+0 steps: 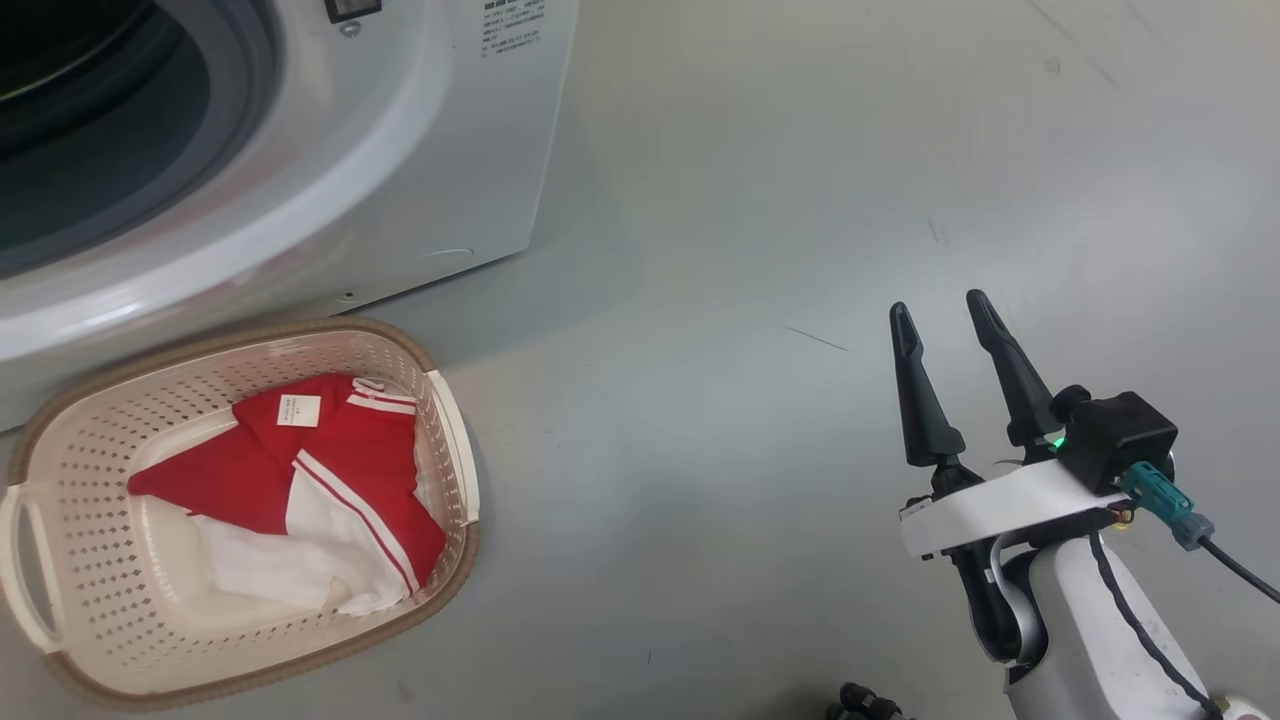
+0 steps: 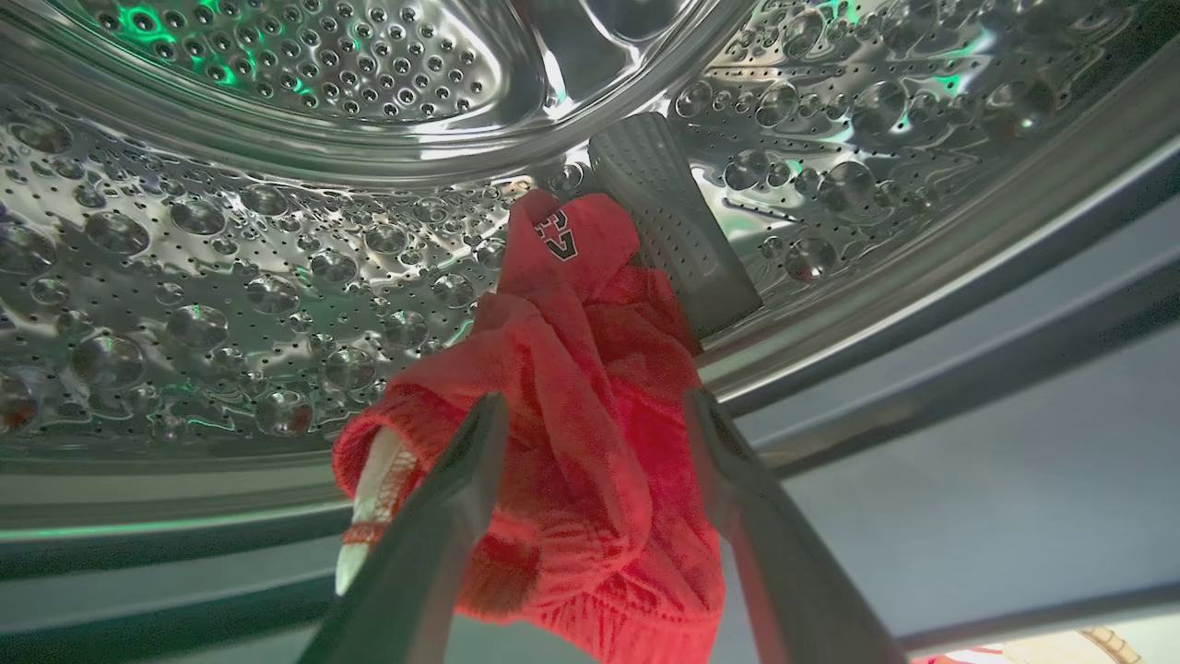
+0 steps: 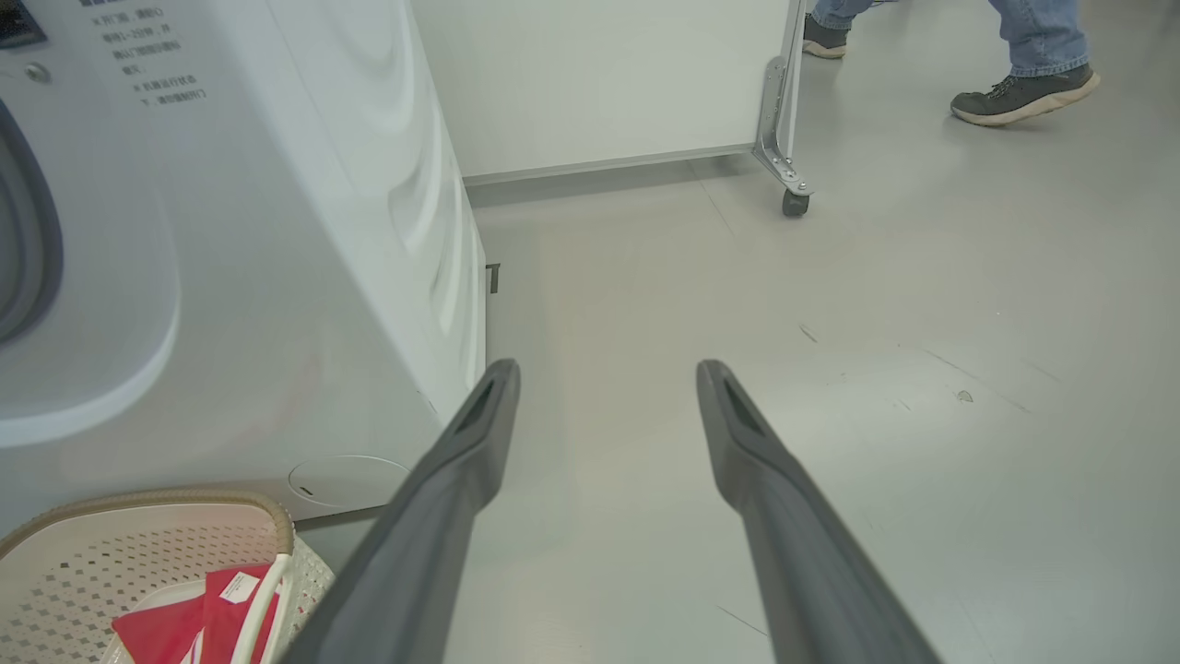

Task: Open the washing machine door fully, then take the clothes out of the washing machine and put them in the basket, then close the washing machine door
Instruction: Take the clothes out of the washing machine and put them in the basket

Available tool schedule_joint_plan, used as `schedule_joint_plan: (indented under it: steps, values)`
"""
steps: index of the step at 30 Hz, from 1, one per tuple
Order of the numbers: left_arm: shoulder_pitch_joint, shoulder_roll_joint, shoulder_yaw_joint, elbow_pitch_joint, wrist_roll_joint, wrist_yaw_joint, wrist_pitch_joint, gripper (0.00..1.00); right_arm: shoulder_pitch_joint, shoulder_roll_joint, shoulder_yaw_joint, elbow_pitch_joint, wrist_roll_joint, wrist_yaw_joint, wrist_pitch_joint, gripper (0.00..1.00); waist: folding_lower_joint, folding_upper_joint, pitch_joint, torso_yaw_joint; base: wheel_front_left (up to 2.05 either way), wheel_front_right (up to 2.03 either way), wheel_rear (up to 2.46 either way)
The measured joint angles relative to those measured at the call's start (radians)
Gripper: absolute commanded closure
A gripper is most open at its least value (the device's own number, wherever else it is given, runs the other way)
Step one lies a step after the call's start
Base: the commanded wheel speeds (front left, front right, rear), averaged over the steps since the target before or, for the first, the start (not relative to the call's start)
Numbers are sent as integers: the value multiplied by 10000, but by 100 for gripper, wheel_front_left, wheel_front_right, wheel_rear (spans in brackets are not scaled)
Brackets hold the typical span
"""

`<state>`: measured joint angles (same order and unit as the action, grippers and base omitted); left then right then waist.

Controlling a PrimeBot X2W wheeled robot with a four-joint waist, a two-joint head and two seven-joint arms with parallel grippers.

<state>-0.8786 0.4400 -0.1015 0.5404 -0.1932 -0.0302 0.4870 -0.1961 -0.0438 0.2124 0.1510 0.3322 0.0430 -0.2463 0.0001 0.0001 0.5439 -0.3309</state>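
1. Inside the washing machine (image 1: 420, 150), at the mouth of the perforated steel drum (image 2: 230, 277): left gripper (image 2: 595, 406), fingers spread wide.
2. Straight between those two fingers: a crumpled red garment (image 2: 590, 350), with a white patch at its left edge and dark lettering near its top.
3. Draped from the drum wall out over the rim, its top just beside a grey ribbed paddle (image 2: 673, 212).
4. Left finger across the garment's lower left, right finger along its right edge; no telling whether either actually presses the cloth.
5. Outside, over the grey floor (image 1: 750, 200) to the right of the machine: right gripper (image 1: 939, 304), fingers likewise apart, with floor showing between them.
6. Well apart from the right gripper, on the floor just in front of the machine: cream basket (image 1: 90, 480) with a brown rim.
7. Lying in it, a red and white garment (image 1: 340, 470) with white stripes and a small white label.
8. In the right wrist view: basket corner at lower left beside the near finger, the machine's white side ahead on the left.
9. Farther off in that view: a white panel on a castor (image 3: 599, 83) and a person's shoes (image 3: 1023, 92) on the floor.
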Motion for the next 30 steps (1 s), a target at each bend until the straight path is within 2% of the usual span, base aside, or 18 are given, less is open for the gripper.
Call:
schedule_joint_plan:
  steps: [15, 20, 23, 24, 30]
  values:
    - [-1151, 1170, 414, 359, 75, 128, 2038, 0, -576, 31, 460, -328, 1089, -100, -58, 0, 0, -1, 1087, -652, 0, 0, 0]
    - [-1380, 1172, 456, 428, 82, 194, 2374, 0, -707, 31, 418, -399, 1158, -196, -59, 0, -1, 0, 1420, -823, 0, 0, 0]
    - [-1488, 1168, 499, 435, 81, 207, 2462, 93, -807, 36, 464, -380, 1160, -198, -59, 0, 0, -1, 1528, -883, 0, 0, 0]
    - [-1516, 1164, 500, 433, 81, 207, 2514, 100, -855, 36, 470, -382, 1160, -198, -59, 0, -1, -1, 1547, -895, 0, 0, 0]
    - [-1624, 1154, 508, 416, 6, 209, 2612, 100, -955, 35, 476, -380, 1158, -211, -59, 0, -1, -1, 1593, -881, 0, 0, 0]
